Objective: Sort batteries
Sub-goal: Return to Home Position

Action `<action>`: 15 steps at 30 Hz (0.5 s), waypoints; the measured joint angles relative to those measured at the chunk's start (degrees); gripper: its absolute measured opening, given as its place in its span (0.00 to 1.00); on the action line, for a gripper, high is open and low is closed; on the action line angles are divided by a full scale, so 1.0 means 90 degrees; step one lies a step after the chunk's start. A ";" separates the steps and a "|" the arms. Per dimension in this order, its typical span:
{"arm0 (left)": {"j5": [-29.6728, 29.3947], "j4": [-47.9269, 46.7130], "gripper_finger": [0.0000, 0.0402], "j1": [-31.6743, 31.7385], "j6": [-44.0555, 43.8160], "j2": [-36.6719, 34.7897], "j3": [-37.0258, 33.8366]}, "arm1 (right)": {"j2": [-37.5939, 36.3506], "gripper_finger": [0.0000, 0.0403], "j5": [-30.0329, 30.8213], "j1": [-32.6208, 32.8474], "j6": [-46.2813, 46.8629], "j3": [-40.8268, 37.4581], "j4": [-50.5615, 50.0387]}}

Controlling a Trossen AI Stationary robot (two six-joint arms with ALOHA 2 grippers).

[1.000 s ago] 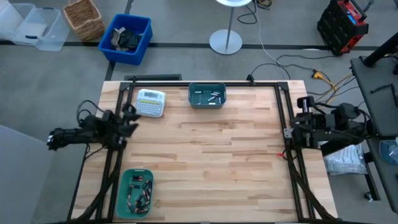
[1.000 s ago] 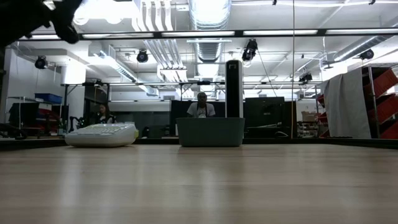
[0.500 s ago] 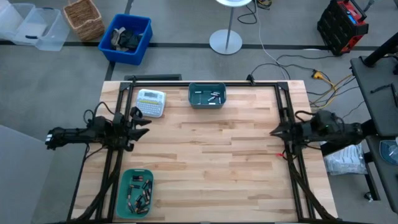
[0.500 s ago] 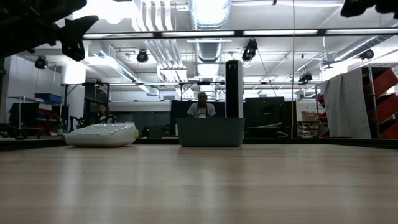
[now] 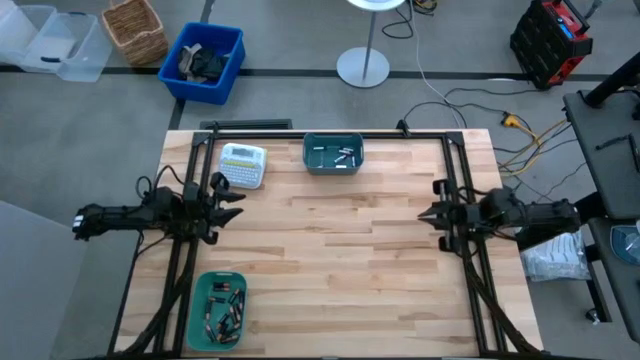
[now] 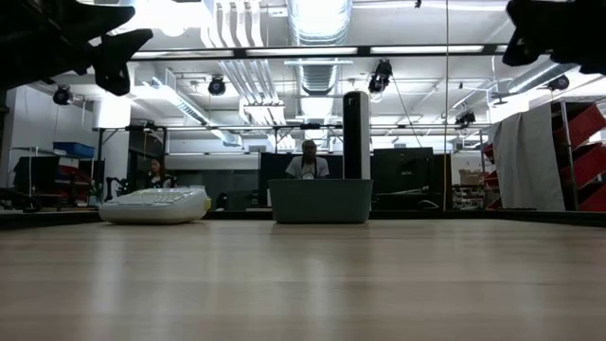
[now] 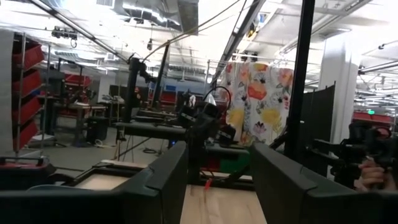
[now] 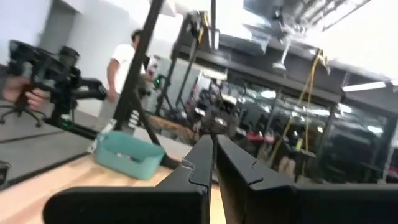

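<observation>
The left gripper (image 5: 231,198) hovers at nine o'clock, fingers released and empty. The right gripper (image 5: 429,213) hovers at three o'clock, clenched on nothing. Batteries (image 5: 339,155) lie in the twelve-o'clock bin (image 5: 333,171).

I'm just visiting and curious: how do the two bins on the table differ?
The far bin lies lengthwise along the far edge of the table; the near bin along its left edge. The far bin holds a few silvery batteries; the near bin many more, mostly dark batteries. The far bin looks bluer, the near bin greener. Both are open rectangular tubs.
</observation>
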 joint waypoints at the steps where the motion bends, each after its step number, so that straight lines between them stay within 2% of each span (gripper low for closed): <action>1: 0.0002 -0.0018 0.38 0.0000 0.0001 0.0001 0.0000 | 0.0000 0.03 0.0054 -0.0014 -0.0002 0.0000 -0.0047; 6: 0.0002 -0.0066 0.38 -0.0002 0.0002 0.0093 0.0000 | 0.0001 0.03 0.0537 -0.0034 0.0029 0.0000 -0.0070; 10: 0.0001 -0.0174 0.38 -0.0002 -0.0053 0.0174 0.0000 | 0.0002 0.03 0.1055 -0.0036 0.0214 0.0000 -0.0766; 15: -0.0001 -0.0715 0.38 -0.0002 -0.0104 0.0194 -0.0002 | 0.0002 0.03 0.1061 -0.0035 0.0280 0.0000 -0.0943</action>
